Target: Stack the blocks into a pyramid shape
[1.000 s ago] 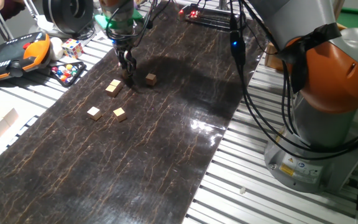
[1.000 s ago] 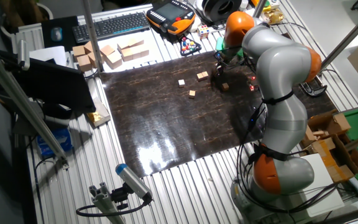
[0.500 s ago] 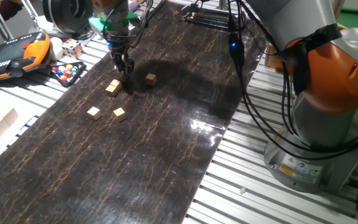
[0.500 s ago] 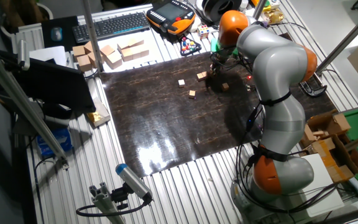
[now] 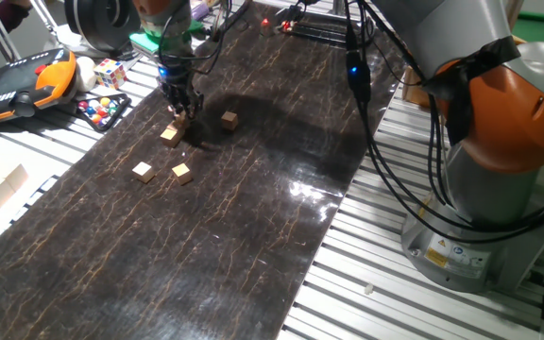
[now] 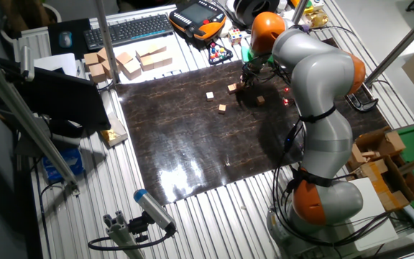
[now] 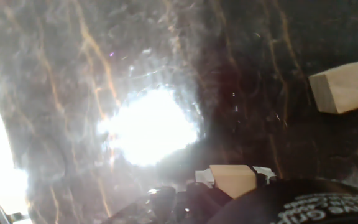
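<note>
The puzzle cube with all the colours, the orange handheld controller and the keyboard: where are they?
Multicoloured puzzle cube (image 5: 110, 73): one fixed view, on its facing side.
Orange handheld controller (image 5: 22, 83): one fixed view, on its dark screen area.
Keyboard (image 6: 128, 29): the other fixed view, on the middle of its keys.

Fixed views were evenly lit and sharp, light from overhead. The glossy dark mat threw white glare patches near its edge in both fixed views. The arm cast a soft shadow across the mat's far end. Hand view was hazy and washed out: a blown-out white flare at centre, another along the left edge; one block looked soft-edged.
</note>
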Robot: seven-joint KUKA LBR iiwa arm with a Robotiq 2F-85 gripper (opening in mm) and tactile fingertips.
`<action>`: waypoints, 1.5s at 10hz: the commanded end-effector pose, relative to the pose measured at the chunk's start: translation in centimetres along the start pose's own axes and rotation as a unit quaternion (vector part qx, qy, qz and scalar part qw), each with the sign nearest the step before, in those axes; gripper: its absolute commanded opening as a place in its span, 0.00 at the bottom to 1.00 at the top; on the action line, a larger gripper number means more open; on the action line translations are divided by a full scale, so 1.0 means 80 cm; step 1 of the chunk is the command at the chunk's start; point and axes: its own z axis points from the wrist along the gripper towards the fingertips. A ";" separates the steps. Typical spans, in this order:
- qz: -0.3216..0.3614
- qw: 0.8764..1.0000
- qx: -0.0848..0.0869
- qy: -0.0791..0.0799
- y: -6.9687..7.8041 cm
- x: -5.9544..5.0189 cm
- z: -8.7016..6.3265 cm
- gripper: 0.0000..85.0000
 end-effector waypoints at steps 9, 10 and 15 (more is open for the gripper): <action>-0.083 0.997 -0.004 0.002 0.003 0.000 0.005 0.01; -0.089 0.996 -0.004 0.002 0.003 0.000 0.005 0.01; -0.103 0.995 -0.004 -0.004 0.004 0.001 0.007 0.01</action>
